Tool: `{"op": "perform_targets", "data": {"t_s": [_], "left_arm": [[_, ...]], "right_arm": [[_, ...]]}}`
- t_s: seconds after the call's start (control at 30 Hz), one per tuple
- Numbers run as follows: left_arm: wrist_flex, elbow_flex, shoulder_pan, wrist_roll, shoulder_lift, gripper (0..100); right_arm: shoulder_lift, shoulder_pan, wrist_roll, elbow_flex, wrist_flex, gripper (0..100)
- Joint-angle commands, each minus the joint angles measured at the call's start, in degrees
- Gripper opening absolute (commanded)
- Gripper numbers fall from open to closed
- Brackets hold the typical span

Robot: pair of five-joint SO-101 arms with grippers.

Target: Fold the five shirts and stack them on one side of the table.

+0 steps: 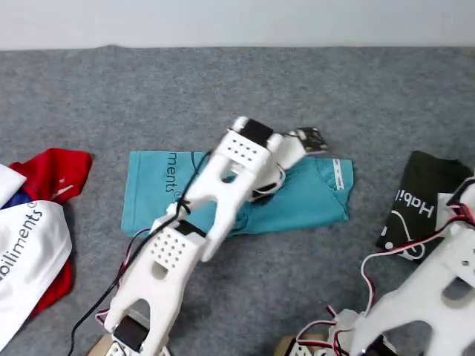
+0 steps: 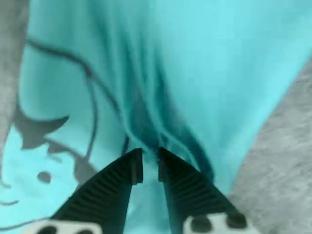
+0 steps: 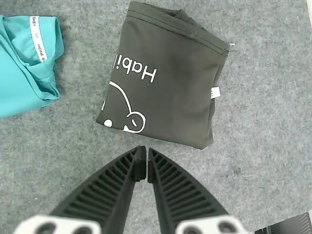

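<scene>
Left gripper [image 2: 146, 165], apparently clamped on a thin pinch of the teal shirt [image 1: 312, 200] in mid tabletop [image 1: 334, 89]; fabric may slip free, spoiling the fold. Right gripper [image 3: 146, 165], jaws together, empty, beside the folded dark shirt [image 3: 165, 83].

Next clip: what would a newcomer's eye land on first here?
The flat teal cotton shirt at the middle of the grey felt table, with the left hand pinching a ridge of its fabric. To its right lies a folded dark olive shirt, the shut right hand hovering beside it.
</scene>
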State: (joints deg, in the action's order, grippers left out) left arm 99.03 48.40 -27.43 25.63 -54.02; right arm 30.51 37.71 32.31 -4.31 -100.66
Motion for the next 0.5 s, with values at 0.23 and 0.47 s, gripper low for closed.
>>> {"op": "perform_targets", "data": {"t_s": [0.23, 0.47], "left_arm": [[1.49, 10.15, 3.96, 1.23, 0.79, 6], [1.58, 8.92, 0.62, 0.97, 6.33, 6]], "right_arm": [[1.1, 0.31, 0.62, -0.26, -0.4, 2.3], [1.19, 0.31, 0.62, -0.26, -0.4, 2.3]]}}
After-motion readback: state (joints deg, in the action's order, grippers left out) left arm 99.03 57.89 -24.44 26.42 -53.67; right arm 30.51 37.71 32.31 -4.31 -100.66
